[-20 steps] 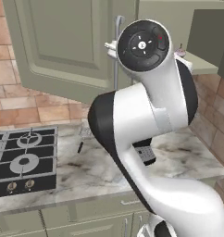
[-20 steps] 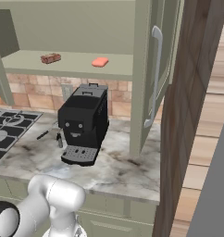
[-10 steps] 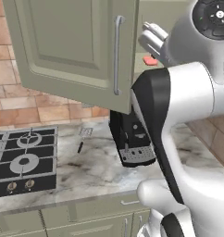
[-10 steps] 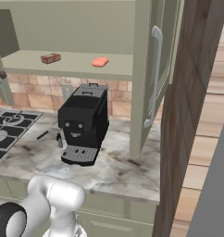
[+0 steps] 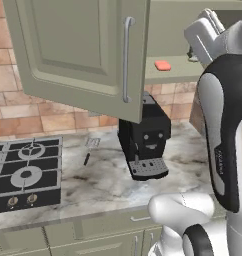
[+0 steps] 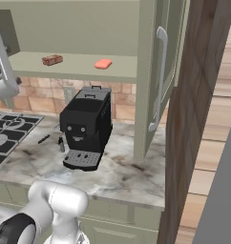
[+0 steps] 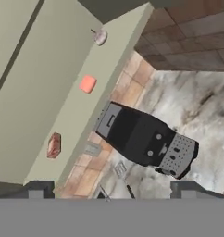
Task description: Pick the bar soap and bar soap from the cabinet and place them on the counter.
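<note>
Two bar soaps lie apart on the open cabinet's shelf: a rounded coral-red one and a boxier orange-brown one. In the hand view my gripper is open, with its dark fingertips far apart and nothing between them. It looks at the shelf from a distance, tilted. My hand hangs high, right of the coral soap and level with the shelf. The marbled counter lies below.
A black coffee machine stands on the counter under the shelf. A pale knob-topped item sits farther along the shelf. Both cabinet doors swing outward. The gas hob is at the left, beside a small utensil.
The arm has swung to the right and raised the hand to shelf height beside the open cabinet. Both soaps stay where they were.
</note>
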Controlling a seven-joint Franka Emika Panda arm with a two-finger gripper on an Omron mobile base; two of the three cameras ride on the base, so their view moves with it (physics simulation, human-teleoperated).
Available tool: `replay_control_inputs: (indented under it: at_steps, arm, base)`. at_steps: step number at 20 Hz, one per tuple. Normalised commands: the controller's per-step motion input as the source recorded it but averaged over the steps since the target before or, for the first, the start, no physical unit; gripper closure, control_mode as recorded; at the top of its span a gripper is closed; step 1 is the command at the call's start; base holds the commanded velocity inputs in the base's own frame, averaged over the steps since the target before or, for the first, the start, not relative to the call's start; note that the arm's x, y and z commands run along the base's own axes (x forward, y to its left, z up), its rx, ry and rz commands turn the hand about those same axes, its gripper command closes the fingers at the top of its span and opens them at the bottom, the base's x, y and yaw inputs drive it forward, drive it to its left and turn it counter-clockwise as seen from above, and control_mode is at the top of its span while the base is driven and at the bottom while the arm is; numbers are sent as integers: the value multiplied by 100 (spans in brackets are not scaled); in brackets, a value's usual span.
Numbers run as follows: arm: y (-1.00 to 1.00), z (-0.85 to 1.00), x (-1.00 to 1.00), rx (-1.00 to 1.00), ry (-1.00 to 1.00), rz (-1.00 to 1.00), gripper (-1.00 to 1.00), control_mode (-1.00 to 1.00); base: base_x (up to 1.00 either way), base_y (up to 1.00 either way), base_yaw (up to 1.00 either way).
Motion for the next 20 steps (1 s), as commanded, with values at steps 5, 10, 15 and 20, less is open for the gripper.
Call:
replay_control_inputs:
  at_steps: [5, 10, 15, 20]
  arm:
    - [-30, 0, 4, 28, 0, 1, -100, -100]
    - [-28, 0, 3, 31, 0, 1, -100, -100]
    - [-10, -9, 3, 26, 2, 0, -100, -100]
    - [0, -16, 11, 15, 6, 5, -100, -100]
  base:
    - [0, 0, 0]
    - [0, 0, 0]
    - [0, 0, 0]
    - [0, 0, 0]
